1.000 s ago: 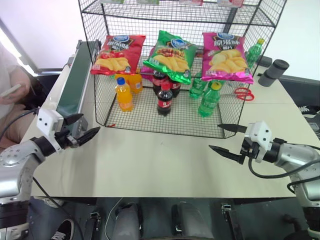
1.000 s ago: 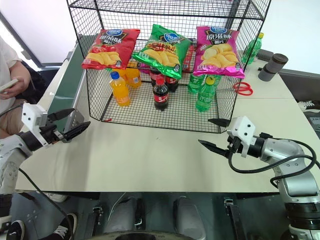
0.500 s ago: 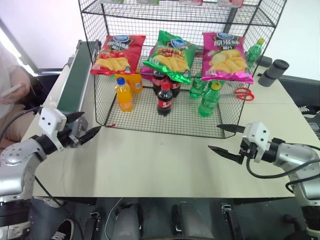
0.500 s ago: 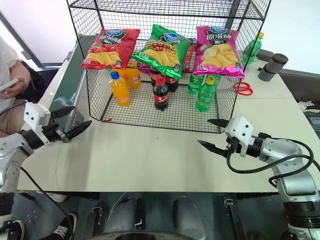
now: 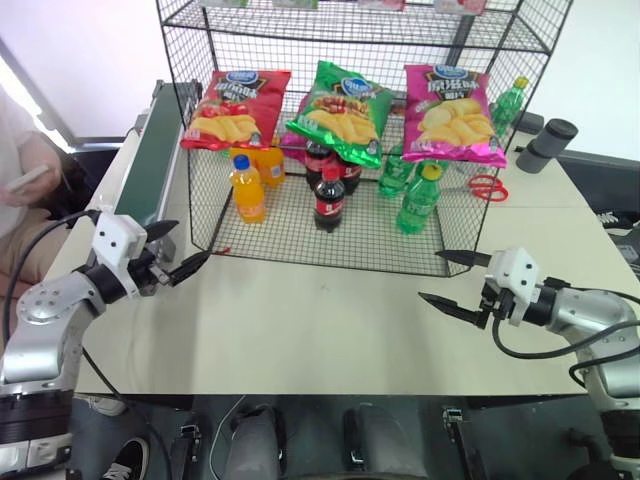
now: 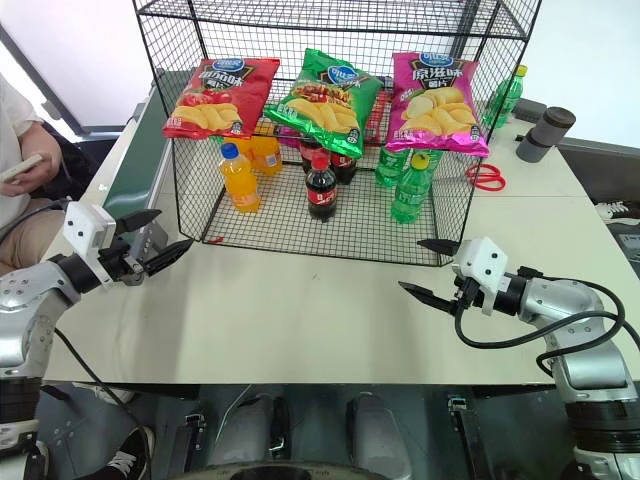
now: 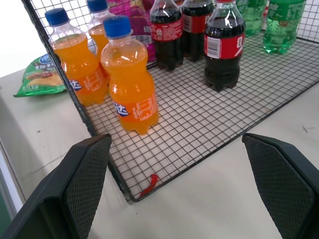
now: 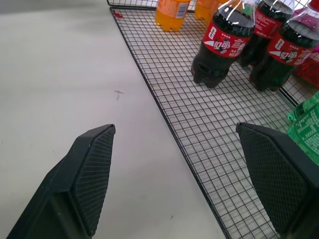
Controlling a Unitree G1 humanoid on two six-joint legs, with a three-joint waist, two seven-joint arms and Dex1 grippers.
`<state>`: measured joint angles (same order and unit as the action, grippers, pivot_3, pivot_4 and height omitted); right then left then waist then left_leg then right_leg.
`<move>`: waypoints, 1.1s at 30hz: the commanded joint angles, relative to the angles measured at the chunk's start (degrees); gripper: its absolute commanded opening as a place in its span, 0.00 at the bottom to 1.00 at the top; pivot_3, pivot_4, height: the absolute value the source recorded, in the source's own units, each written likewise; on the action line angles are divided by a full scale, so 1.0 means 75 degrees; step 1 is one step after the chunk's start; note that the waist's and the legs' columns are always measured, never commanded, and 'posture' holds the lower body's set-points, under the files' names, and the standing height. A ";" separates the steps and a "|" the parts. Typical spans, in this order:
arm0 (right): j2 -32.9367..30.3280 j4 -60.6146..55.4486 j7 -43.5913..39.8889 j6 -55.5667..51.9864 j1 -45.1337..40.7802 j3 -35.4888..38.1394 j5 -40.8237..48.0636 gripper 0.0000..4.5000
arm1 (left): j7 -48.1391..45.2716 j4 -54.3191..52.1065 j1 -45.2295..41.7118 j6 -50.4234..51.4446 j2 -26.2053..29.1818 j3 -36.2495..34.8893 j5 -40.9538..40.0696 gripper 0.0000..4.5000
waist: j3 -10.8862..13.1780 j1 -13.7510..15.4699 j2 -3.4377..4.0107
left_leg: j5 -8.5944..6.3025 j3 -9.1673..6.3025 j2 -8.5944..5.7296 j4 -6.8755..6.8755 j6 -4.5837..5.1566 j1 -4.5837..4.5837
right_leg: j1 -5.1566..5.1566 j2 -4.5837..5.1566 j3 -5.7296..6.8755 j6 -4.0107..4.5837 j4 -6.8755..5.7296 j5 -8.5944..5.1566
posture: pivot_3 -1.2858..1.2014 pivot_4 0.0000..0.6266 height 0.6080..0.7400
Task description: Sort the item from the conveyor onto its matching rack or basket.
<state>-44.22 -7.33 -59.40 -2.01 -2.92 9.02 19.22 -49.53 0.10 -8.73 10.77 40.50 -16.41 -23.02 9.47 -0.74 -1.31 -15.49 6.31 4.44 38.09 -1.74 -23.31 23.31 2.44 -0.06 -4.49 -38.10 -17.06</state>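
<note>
A shiny green crisp bag (image 5: 340, 112) lies on the middle tier of the black wire rack (image 5: 300, 230), between a red bag (image 5: 235, 108) and a pink bag (image 5: 452, 112). Another green crisp bag (image 7: 40, 77) lies on the table just outside the rack's left wall. The conveyor (image 5: 150, 160) runs along the table's left side, and the stretch of belt I see is bare. My left gripper (image 5: 185, 243) hovers open and empty by the rack's front left corner. My right gripper (image 5: 430, 275) is open and empty over the table in front of the rack's right end.
Orange (image 5: 247, 188), cola (image 5: 329, 198) and green (image 5: 418, 200) bottles stand on the rack's bottom grid. Red scissors (image 5: 485, 187), a dark cylinder (image 5: 548, 145) and a green bottle (image 5: 510, 100) are at the back right. A person (image 5: 25, 185) sits at the left.
</note>
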 commanded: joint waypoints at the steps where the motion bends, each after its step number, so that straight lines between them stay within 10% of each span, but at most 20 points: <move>1: -0.0036 0.0009 -0.0045 0.0226 -0.0041 0.0068 -0.0013 0.90 | 0.0044 -0.0022 -0.0095 -0.0172 0.0006 -0.0034 0.0057 1.00 | 0.0000 0.0004 0.0000 | 0.0000 0.0001 0.0000 0.0000 0.0000 0.0000 | 0.0000 0.0000 0.0000 0.0000 0.0000 0.0000 | 0.52 0.24 1.00; 33: -0.0240 0.0017 -0.0387 0.0143 -0.0080 0.0239 0.0330 0.90 | 0.0036 0.0431 -0.0353 -0.0531 -0.0390 0.0252 0.0179 1.00 | 0.0000 0.0005 0.0000 | 0.0001 0.0004 -0.0001 0.0008 -0.0001 0.0002 | -0.0006 0.0000 0.0001 -0.0001 -0.0002 0.0001 | 0.52 0.24 1.00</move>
<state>-45.51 -4.61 -61.87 -0.93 -3.71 9.38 20.02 -48.74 3.96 -11.46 8.06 37.25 -14.16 -21.81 9.46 -0.70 -1.31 -15.49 6.33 4.43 38.15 -1.75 -23.30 23.27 2.43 -0.05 -4.50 -38.11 -17.05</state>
